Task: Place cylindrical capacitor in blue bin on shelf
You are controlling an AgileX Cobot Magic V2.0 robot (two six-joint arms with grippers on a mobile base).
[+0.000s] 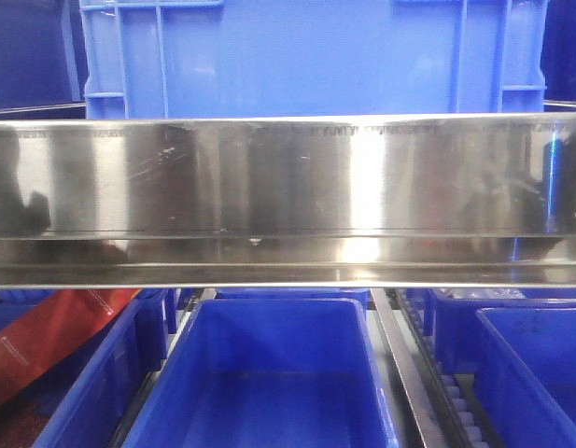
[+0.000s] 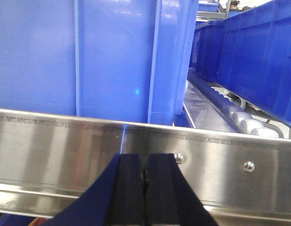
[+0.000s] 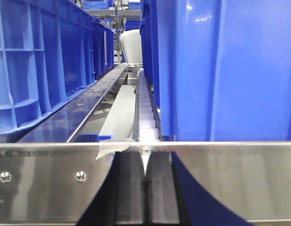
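A broad front rail of the brushed stainless-steel shelf [image 1: 288, 177] fills the middle of the front-facing view, its shiny face streaked with bright vertical glare and dim, smeared reflections. Above the rail stands a light-blue ribbed bin [image 1: 311, 56], its front wall rising out of frame. Below the rail, on the lower tier, an open blue bin [image 1: 269, 373] sits at centre with smooth, bare inner walls, flanked by further blue bins to the left [image 1: 101, 383] and right [image 1: 530, 364]. A red package with white lettering [image 1: 54, 341] lies slanted in the left-hand bin. A steel divider strip [image 1: 404, 373] runs between the centre and right bins.

In the left wrist view, the left gripper [image 2: 145, 188] is pressed shut, its black pads [image 2: 128, 188] meeting along a thin seam, directly in front of the shelf rail [image 2: 51, 146]. Two screws [image 2: 179, 158] dot the rail just beside the fingers. A tall blue bin [image 2: 88, 56] stands behind the rail, with pale rollers [image 2: 239, 120] running back along a track to its right.

In the right wrist view, the right gripper [image 3: 144, 193] is likewise closed, pads [image 3: 159, 193] together, against a rail [image 3: 239, 179]. Blue bins [image 3: 220, 66] line both sides of a roller track [image 3: 145, 108].

The cylindrical capacitor cannot be made out in any view, nor between either pair of pads.
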